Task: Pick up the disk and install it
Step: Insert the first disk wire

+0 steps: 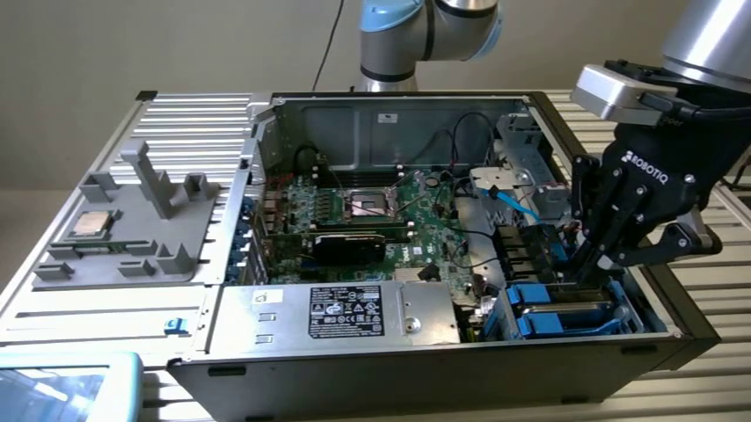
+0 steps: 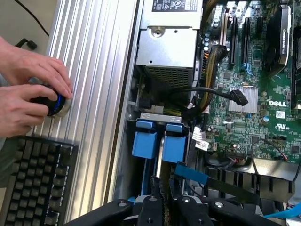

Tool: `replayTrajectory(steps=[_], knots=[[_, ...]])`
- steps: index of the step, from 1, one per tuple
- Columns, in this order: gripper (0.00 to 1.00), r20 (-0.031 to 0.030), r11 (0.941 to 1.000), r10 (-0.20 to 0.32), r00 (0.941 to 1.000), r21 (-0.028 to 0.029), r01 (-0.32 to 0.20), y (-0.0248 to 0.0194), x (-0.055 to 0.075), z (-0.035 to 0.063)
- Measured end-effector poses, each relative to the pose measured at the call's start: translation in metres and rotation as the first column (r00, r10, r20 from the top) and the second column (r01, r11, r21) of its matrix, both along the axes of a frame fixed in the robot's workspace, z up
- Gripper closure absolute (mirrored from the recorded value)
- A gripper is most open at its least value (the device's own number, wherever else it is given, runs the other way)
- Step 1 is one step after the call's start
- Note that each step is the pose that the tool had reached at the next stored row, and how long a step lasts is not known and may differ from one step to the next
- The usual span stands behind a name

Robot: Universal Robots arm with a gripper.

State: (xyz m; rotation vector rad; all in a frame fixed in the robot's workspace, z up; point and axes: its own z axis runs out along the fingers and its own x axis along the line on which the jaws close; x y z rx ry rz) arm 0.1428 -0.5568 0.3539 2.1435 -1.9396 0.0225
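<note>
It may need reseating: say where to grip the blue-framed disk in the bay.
Take the disk by its blue tabs, from straight above through the open side of the case: it sits sunk low inside, so probably little else is reachable.

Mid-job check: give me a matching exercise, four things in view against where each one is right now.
Things
1. small square silver CPU chip
2. big silver metal box with black label
3. black gripper
4. person's hands

Places
A. on a round black knob beside the black keyboard
B. down among the bright blue plastic carriers, at the exterior view's right
C. on the grey plastic tray, at the exterior view's left
D. inside the open computer case, along its near edge

Pairs: 1-C, 2-D, 3-B, 4-A
</note>
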Motion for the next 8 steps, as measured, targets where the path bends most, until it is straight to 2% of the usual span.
replayTrajectory(steps=[3, 8], knots=[[0.84, 0.0000, 1.0000, 0.000, 1.0000, 0.0001, 0.000, -0.0001, 0.0002, 0.0000], [0.84, -0.0001, 0.9999, -0.013, 0.9999, -0.0004, 0.013, 0.0029, 0.0007, -0.0006]])
